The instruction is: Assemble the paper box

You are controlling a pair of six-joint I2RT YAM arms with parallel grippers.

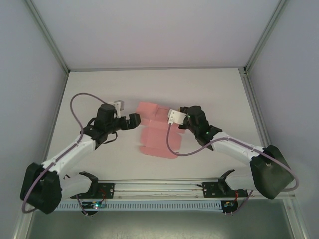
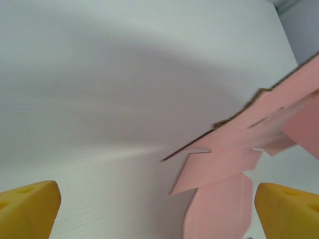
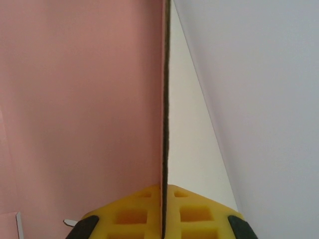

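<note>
The paper box [image 1: 155,130] is a flat pink die-cut sheet with tabs and flaps, lying mid-table and partly lifted on its right side. My right gripper [image 1: 173,119] is shut on its right edge. In the right wrist view the yellow pads [image 3: 134,216] press together on the thin card edge [image 3: 166,99], and the pink face [image 3: 79,99] fills the left side. My left gripper [image 1: 136,120] stands open at the sheet's left edge. Its yellow fingertips [image 2: 27,209] are wide apart in the left wrist view, with the sheet's flaps [image 2: 234,154] ahead and to the right, none gripped.
The white table [image 1: 99,89] is walled by grey panels with metal frame posts [image 1: 50,40] at the left and right. A slotted rail [image 1: 159,186] runs along the near edge between the arm bases. Purple cables [image 1: 75,107] loop beside each arm.
</note>
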